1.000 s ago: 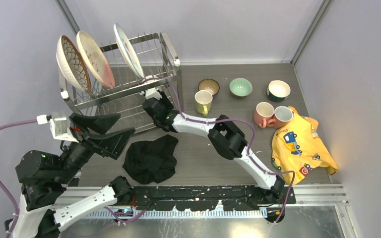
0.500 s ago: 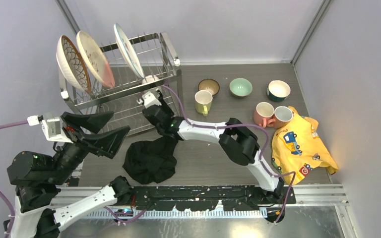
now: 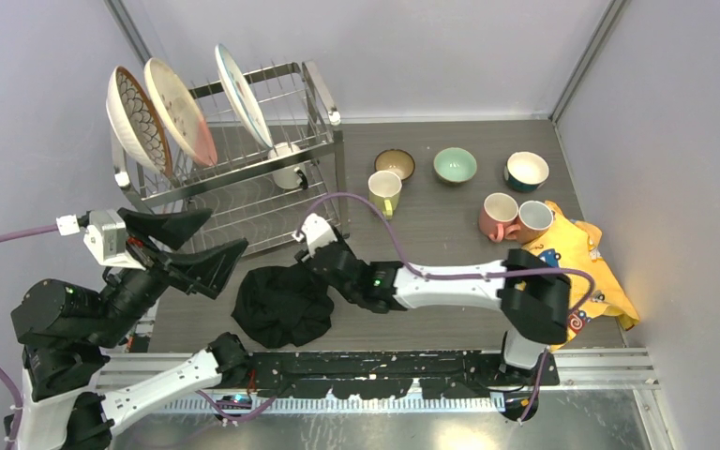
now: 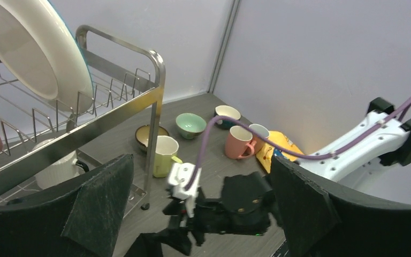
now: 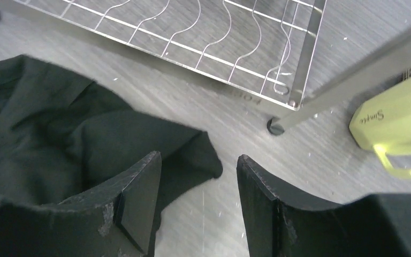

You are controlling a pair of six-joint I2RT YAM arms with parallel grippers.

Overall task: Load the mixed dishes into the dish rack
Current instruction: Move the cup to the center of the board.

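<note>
Grey wood-grain surface bears the two-tier silver wire dish rack; three patterned round plates stand on top, white ceramic mug below; yellow mug, pink mug, three small bowls remain outside; left tool gapes empty; right tool, parted and empty, hovers by black cloth.

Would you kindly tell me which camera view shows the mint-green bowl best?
The top external view: the mint-green bowl sits whole and unobstructed, its inside visible. The left wrist view shows it obliquely; the right wrist view misses it.

Left end effector raised, wide open, right end effector low, jaws parted, empty
</note>
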